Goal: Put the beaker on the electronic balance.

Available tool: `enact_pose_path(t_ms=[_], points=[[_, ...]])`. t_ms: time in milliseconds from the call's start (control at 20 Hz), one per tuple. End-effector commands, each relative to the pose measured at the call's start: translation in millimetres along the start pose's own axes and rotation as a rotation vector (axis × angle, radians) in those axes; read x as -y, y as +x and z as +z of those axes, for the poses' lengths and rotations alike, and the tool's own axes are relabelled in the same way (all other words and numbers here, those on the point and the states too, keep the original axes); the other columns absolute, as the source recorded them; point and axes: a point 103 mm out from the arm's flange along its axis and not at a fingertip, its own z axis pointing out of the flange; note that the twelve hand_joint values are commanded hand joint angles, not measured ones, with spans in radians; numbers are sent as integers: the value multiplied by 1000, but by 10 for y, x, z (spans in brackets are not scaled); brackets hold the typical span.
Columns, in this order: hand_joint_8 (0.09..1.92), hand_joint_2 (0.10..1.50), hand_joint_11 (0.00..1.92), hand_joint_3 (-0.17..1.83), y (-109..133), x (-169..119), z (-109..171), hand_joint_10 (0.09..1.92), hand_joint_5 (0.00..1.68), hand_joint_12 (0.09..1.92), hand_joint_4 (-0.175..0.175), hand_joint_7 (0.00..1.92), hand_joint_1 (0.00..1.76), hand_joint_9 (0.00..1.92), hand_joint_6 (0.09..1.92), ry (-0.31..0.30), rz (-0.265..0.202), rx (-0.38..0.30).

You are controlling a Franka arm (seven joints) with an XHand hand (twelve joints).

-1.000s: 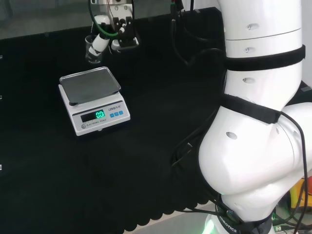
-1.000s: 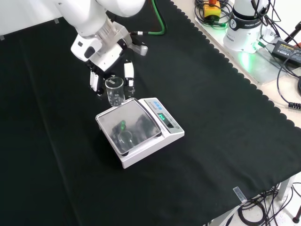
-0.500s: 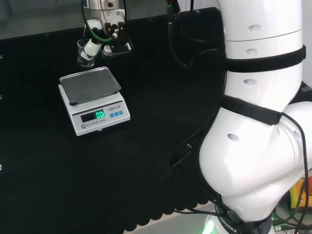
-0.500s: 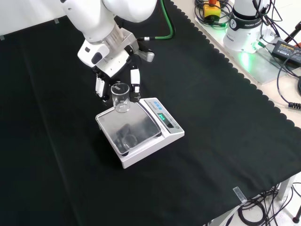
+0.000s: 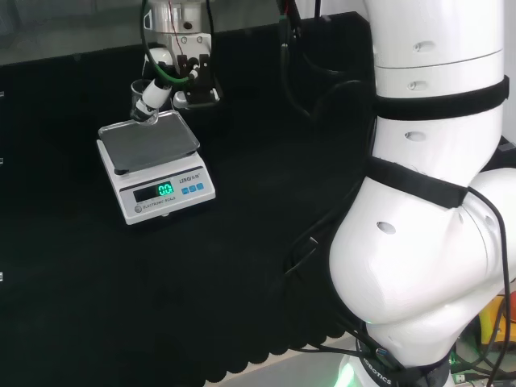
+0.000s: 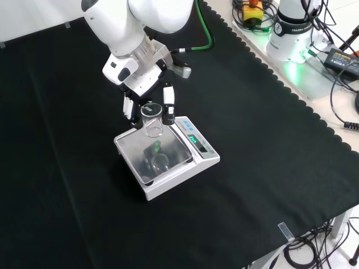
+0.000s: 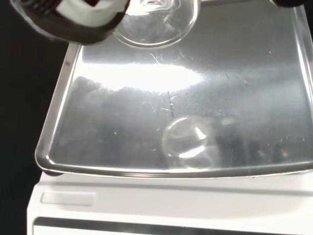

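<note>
We see the hand (image 6: 147,100) in the upper middle of the front view, its fingers (image 6: 168,96) curled down on either side of the clear beaker (image 6: 152,120) and holding it between them. In the head view the hand (image 5: 184,76) sits at the upper left, with the beaker (image 5: 143,105) just left of its white finger. The beaker stands upright in the grasp, over the far edge of the electronic balance (image 6: 168,158); its base hangs above the steel pan (image 6: 154,152). In the wrist view the round glass base of the beaker (image 7: 156,22) lies at the frame's top, over the pan (image 7: 195,98) near one rim, and a faint reflection of it shows lower on the metal.

Outward from the fingers, most of the pan is bare and shiny, with raised rims on all sides. The balance's front panel, with a green lit display (image 5: 164,190), faces the lower left of the head view and the right of the front view.

Around the balance we find the black cloth (image 6: 252,140) open on every side. Its scalloped edge runs down the right of the front view, beyond which cables and a lit base (image 6: 291,33) stand on a pale surface. In the head view the arm's white links (image 5: 427,201) take up the right.
</note>
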Motion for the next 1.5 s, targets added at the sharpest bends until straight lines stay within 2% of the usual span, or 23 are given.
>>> enact_pose_path(t_ms=[50, 300, 450, 700, 950, 1400, 1450, 1500], points=[[933, 1053, 1657, 160, 24, -15, 169, 204, 951, 533, -40, 1167, 1081, 1661, 1077, -2, 10, 8], [934, 1053, 1656, 160, -22, -72, 305, 203, 952, 534, -40, 1166, 1081, 1661, 1076, 3, 24, 21], [934, 1053, 1656, 160, -50, -146, 483, 203, 952, 535, -40, 1165, 1081, 1661, 1076, 16, 18, 31], [935, 1053, 1655, 159, -61, -266, 649, 202, 953, 535, -40, 1164, 1082, 1660, 1075, 40, 39, 31], [936, 1053, 1654, 159, -64, -331, 680, 202, 952, 536, -41, 1163, 1082, 1661, 1075, 57, 70, 48], [939, 1056, 1648, 157, -42, -348, 642, 201, 949, 538, -42, 1156, 1081, 1660, 1079, 57, 56, 59], [942, 1055, 1643, 156, -37, -346, 631, 201, 950, 540, -24, 1153, 1074, 1658, 1077, 58, 53, 58], [951, 1030, 1633, 165, -33, -343, 626, 201, 929, 550, -75, 1145, 1021, 1654, 1039, 59, 51, 62]])
